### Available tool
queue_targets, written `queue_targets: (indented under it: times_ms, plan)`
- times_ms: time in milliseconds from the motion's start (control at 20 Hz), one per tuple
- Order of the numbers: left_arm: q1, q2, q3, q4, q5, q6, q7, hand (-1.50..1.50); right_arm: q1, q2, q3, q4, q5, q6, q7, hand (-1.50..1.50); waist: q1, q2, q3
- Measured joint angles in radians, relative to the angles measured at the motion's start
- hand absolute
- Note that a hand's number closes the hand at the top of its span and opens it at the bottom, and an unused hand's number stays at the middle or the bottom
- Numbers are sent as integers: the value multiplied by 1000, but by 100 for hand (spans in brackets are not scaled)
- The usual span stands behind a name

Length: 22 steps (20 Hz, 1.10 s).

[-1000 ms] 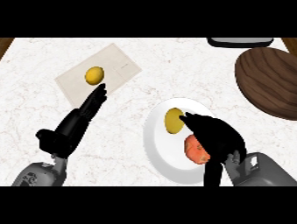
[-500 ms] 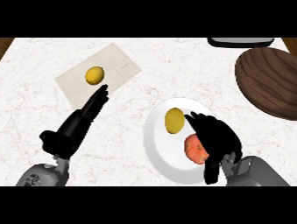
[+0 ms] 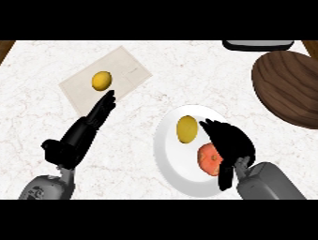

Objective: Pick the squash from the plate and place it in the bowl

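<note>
A: What holds what, from the left side to the right?

B: At the left a pale cutting board [image 3: 106,83] lies tilted on the marble counter [image 3: 30,112]. One small yellow fruit [image 3: 102,80], maybe a lemon, sits on it. Then comes the white plate [image 3: 171,161]. It carries the squash [image 3: 187,129], a yellow oval on the upper part, and just below it a round orange-red fruit [image 3: 210,158]. Further right lies the brown wooden bowl [image 3: 296,89]; I see nothing inside it. At the top edge there is a dark object [image 3: 257,45] with a grey top, only partly in view.

A: And the left hand?

B: The left hand [image 3: 81,133] lies over the counter with fingers straight and close together. The tips point up toward the board and reach its lower edge, just under the lemon. It holds nothing.

A: The right hand?

B: The right hand [image 3: 229,143] is above the plate, just right of the squash. Its fingers are bent and a little spread. The upper fingertips are beside the squash, but whether they touch it I cannot tell. The hand covers the right part of the orange-red fruit. The thumb points down at the plate's lower edge. It grasps nothing yet.

A: So the squash?

B: It is on the plate, well apart from the bowl.
</note>
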Motion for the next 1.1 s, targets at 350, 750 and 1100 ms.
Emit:
queue_targets:
  times_ms: [350,750,1100]
  plan:
    - [8,-29,18,-8,-32,-16,11,0,27,33,-32,70,70,-63,-146,150,0,0,0]
    - [-2,-56,39,-4,-54,-37,25,0,27,53,-62,102,168,-143,-261,150,0,-1,0]
    - [-21,-71,56,44,-74,-53,-7,0,-124,66,-188,336,207,-207,-354,150,4,1,0]
